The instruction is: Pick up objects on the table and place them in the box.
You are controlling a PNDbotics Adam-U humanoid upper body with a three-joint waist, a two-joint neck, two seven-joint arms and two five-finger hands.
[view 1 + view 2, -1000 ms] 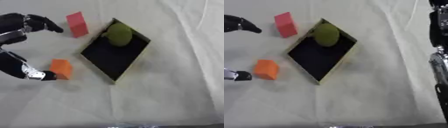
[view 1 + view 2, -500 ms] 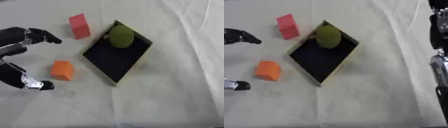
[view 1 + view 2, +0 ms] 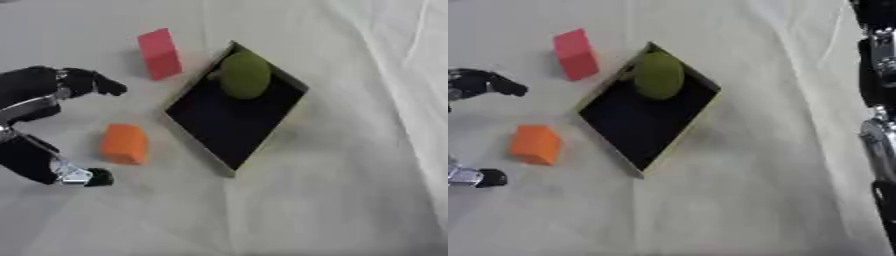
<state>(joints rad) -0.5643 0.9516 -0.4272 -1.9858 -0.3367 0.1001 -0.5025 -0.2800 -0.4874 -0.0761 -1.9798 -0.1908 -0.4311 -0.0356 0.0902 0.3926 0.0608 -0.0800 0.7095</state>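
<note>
Box at centre of the table, two blocks to its left.

The box [image 3: 232, 120] is set askew on the table [image 3: 350, 190]; a round object [image 3: 244, 75] is lodged in its far corner; an upright block [image 3: 159, 54] is placed just left of that corner, apart from the box; a second block [image 3: 123, 144] is laid nearer, left of the box's near side; the left hand [image 3: 52, 90] is held further left, with the second block between its fingers and thumb, untouched; the right arm [image 3: 877, 100] is seen along the right edge.
</note>
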